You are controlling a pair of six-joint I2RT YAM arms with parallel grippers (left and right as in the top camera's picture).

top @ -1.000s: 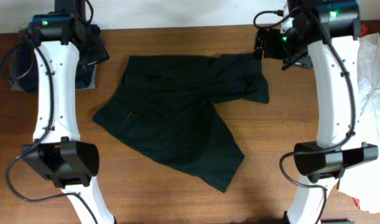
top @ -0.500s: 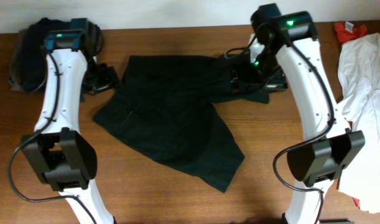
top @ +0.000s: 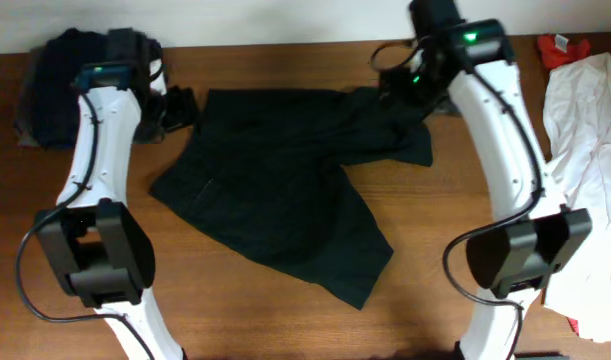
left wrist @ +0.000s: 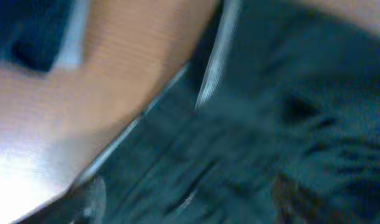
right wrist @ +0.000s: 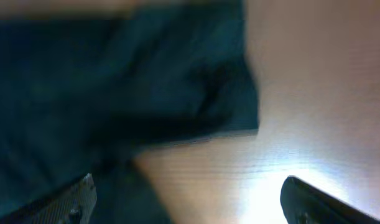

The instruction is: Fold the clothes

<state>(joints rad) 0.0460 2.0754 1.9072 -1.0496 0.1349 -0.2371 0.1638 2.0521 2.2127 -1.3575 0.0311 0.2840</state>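
**A:** Start at the left jaws; how do they stand?

**B:** Apart, as far as a smeared wrist picture lets me say; one finger [left wrist: 90, 198] shows at the lower left, a dark shape sits opposite it at the lower right, and black cloth fills the space between; I see nothing clamped.

**A:** And from above?

**B:** The left gripper [top: 177, 106] sits just beside the upper left corner of the black garment [top: 285, 190]; whether it touches the cloth I cannot tell.

**A:** The right jaws?

**B:** Wide apart; the right gripper [right wrist: 190, 202] shows a fingertip in each lower corner of its own view, with bare wood and an edge of the black cloth between them; it holds nothing; from overhead it hangs at the garment's upper right corner.

**A:** Where does the garment lie?

**B:** On the wooden table [top: 415, 320], between the two arms; it is wrinkled, its top edge lies near the far side, one part reaches out to the right, and a large flap runs toward the lower right.

**A:** Anything around it?

**B:** A dark navy and grey heap [top: 50, 85] at the far left corner, beside the left arm; a white garment [top: 585, 120] along the right edge; a small red piece [top: 560, 45] just above that; all three lie apart from the black one.
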